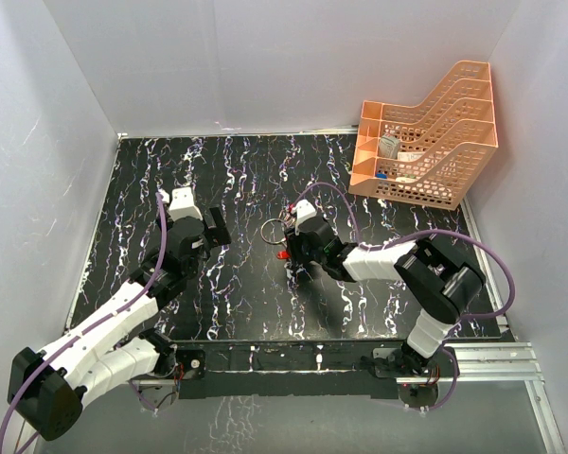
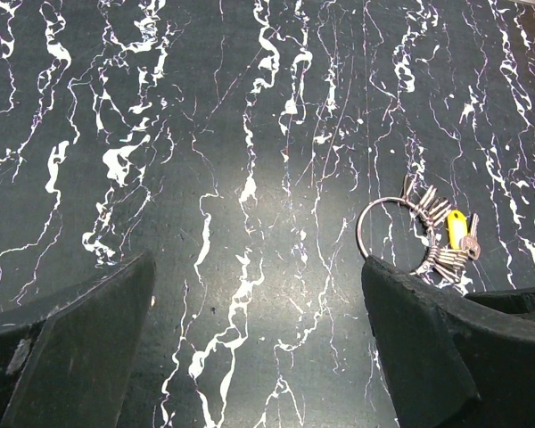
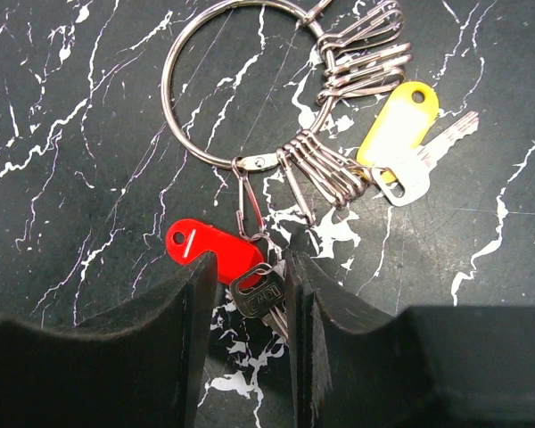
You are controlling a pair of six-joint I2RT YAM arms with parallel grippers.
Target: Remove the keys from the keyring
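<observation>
From above, the keyring (image 1: 274, 230) lies flat near the middle of the black marbled table (image 1: 227, 170). A red tag (image 1: 282, 253) shows just on its near side. The right gripper (image 1: 291, 246) is down over that bunch. The left gripper (image 1: 211, 230) hangs to the left, apart from the ring. An orange tray (image 1: 426, 142) sits in the far right corner, well away.

On the left wrist camera, the fingers (image 2: 71, 348) are spread wide with only bare table between them. The ring and the yellow-tagged key (image 2: 455, 227) lie just beyond the right finger, untouched.

On the right wrist camera, the jaws stand narrow on either side of the black head of the red-tagged key (image 3: 254, 290). The red tag runs partly under the left finger. I cannot tell whether the pads are pressing on the key or only flanking it. This key hangs from a thin clip (image 3: 252, 163) on the ring. The yellow-tagged key hangs further round, past a bunch of spare clips (image 3: 325, 174).

The whole set looks light, stiff and slick, so it will likely skate over the smooth table and follow any pull. The flat key head seems the best place to pinch. The bare arc of ring opposite the clips would suit the other gripper as an anchor. The springy clip may need coaxing, not force.
</observation>
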